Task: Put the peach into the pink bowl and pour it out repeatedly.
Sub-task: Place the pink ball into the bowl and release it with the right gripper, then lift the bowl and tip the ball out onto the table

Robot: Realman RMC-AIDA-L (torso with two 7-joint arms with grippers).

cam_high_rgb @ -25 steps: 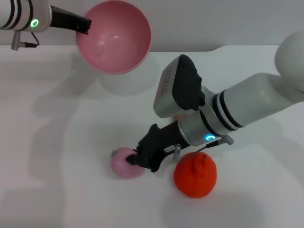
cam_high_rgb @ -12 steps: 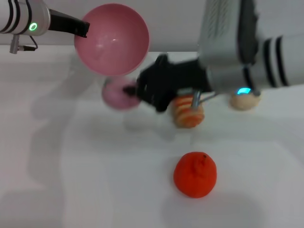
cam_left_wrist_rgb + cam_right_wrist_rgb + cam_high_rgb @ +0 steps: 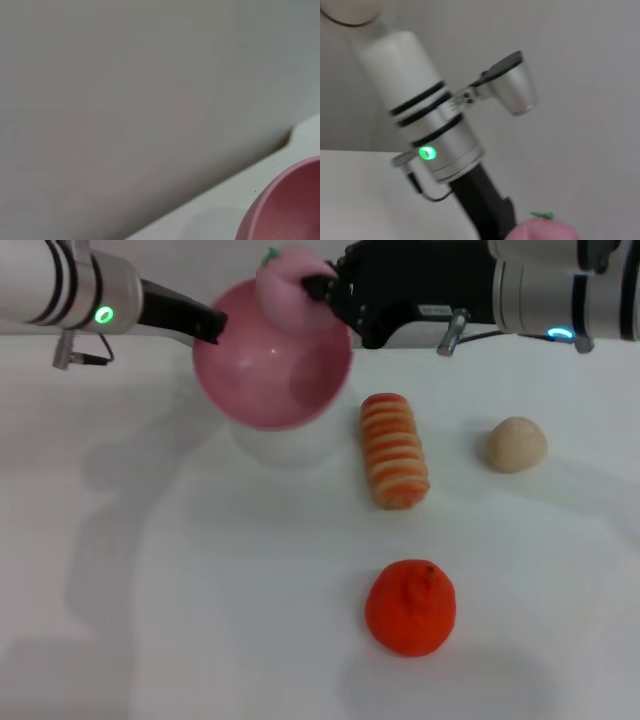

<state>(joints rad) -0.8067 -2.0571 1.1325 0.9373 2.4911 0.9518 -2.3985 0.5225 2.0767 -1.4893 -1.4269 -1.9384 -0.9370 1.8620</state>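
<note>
The right gripper [image 3: 322, 287] is up high at the back of the white table [image 3: 200, 620], and it has the peach [image 3: 290, 282] clamped in its black fingers. The peach sits right over the far rim of the pink bowl [image 3: 272, 365], a green leaf tip poking out on top. It is not down in the bowl; it hangs at the rim, in the gripper's hold.

The left gripper [image 3: 207, 325] reaches in from the robot's left and has the pink bowl pinched by its rim, lifted off the table and tipped so its hollow faces the head camera. The bowl's shadow lies on the table just under it.

In the left wrist view only a curved slice of the pink bowl [image 3: 287, 207] shows in 1 corner, with grey wall and a strip of white table behind it. In the right wrist view the left arm [image 3: 427, 130] stands against the wall, green light glowing on its wrist, and the top of the peach [image 3: 545, 231] with its leaf peeks in at the frame's edge.

On the table, 3 other pieces: a striped orange roll [image 3: 394, 450] just beside the bowl, a beige ball [image 3: 516, 444] farther to the robot's right, and a bumpy orange fruit [image 3: 411, 607] nearer the robot, well apart from both.
</note>
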